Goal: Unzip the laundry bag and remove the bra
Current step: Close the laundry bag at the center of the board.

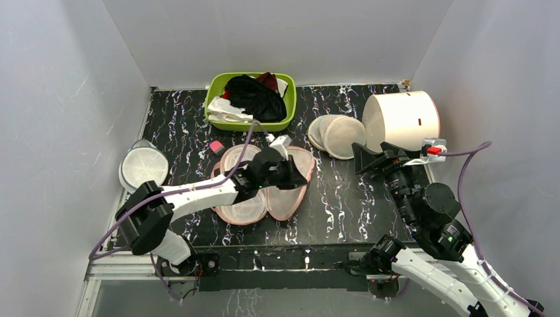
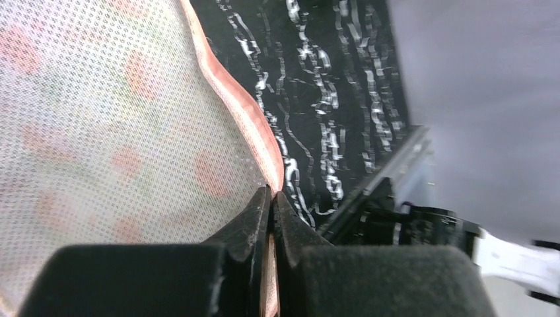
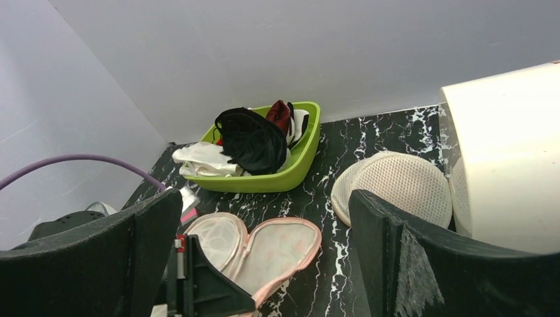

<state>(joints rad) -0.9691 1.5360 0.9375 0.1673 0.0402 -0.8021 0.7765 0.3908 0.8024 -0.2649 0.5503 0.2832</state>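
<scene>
The laundry bag [image 1: 290, 193] lies opened flat mid-table, two peach lobes showing white mesh lining [image 2: 99, 132], with nothing black inside. My left gripper [image 2: 272, 195] is shut on the bag's pink edging [image 2: 244, 119] at the right lobe's rim, seen from above at the left gripper [image 1: 294, 173]. The bra [image 1: 256, 99], a soft black garment, lies in the green basket [image 1: 218, 86] at the back, also visible as the bra [image 3: 251, 139]. My right gripper [image 1: 358, 160] hovers open to the right of the bag [image 3: 284, 247], holding nothing.
Red and white clothes share the green basket [image 3: 310, 132]. Two round white mesh domes [image 1: 337, 135] lean by a white cylinder [image 1: 403, 119] at back right. A round white container [image 1: 143, 166] sits at the left wall. A small pink object [image 1: 216, 146] lies behind the bag.
</scene>
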